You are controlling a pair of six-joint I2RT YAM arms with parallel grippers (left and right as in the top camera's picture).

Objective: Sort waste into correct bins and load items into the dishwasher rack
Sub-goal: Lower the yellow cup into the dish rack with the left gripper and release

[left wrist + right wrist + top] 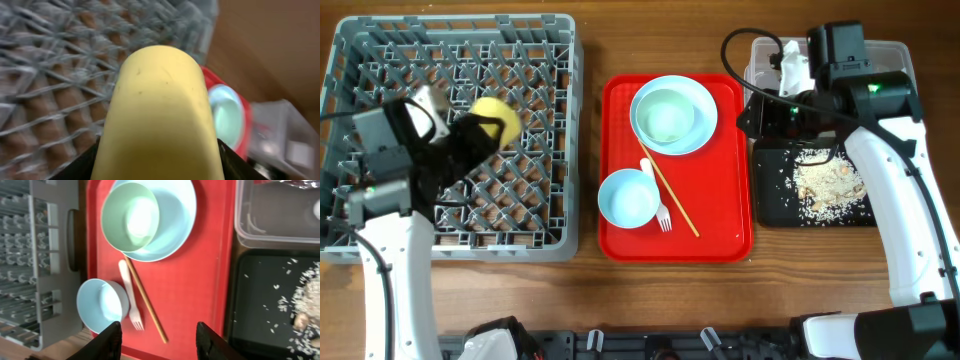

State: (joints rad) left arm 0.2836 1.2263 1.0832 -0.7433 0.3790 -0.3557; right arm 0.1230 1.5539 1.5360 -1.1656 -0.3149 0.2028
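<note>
Since the left end effector [487,125] is clamped on the yellow cup [498,118] over the dishwasher rack [450,22], cup poking toward 3 o'clock from the wrist, the drop looks straight down into it. Over by the clear tub [280,215] the right end effector [162,340] hangs part-spread and empty; fork [653,192] and chopstick [670,190] on the red tray [720,200] lie at its 8 o'clock, long axes running 11 to 5, nearer that arm.

Table [590,300]: brown wood.
Dishwasher rack [450,22]: beneath left gripper [480,128].
Red tray [720,190]: between the grippers.
Clear tub [760,60], black tray [775,200]: near right gripper [159,330].
</note>
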